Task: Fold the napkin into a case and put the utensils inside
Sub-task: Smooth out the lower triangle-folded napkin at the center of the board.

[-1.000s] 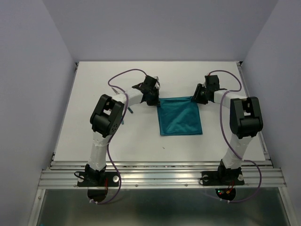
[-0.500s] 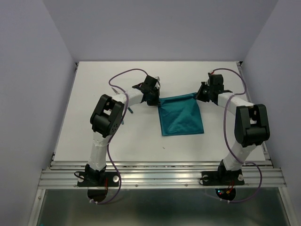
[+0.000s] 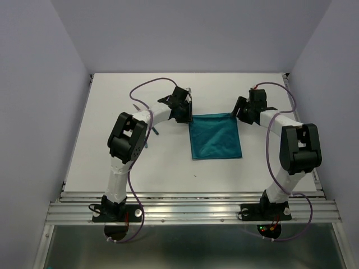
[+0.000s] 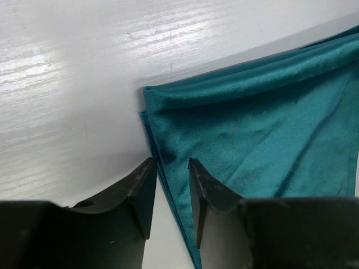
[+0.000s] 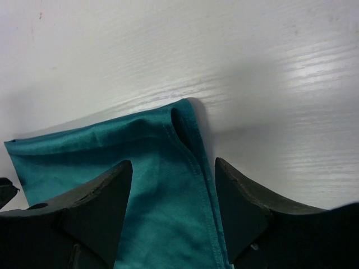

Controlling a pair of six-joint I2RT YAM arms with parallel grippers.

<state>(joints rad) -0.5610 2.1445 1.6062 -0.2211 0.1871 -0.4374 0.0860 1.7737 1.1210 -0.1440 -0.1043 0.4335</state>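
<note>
The teal napkin (image 3: 216,136) lies flat mid-table as a doubled rectangle. My left gripper (image 3: 187,114) hovers at its far left corner. In the left wrist view the napkin (image 4: 263,129) has its layered edge running between the left gripper (image 4: 171,165)'s parted jaws, with bare table showing in the gap. My right gripper (image 3: 239,112) sits at the far right corner. In the right wrist view that gripper (image 5: 174,168) stands wide open over the napkin (image 5: 112,162), whose corner rests on the table. Slim teal utensils (image 3: 156,131) peek out beside the left arm, mostly hidden by it.
The white table (image 3: 112,162) is walled by lilac panels at the left, right and back. A metal rail (image 3: 190,208) carries both arm bases along the near edge. Purple cables loop over each arm.
Both grippers have opened and let go of the napkin's far corners. The raised right corner has dropped, and the far edge now lies flat.
</note>
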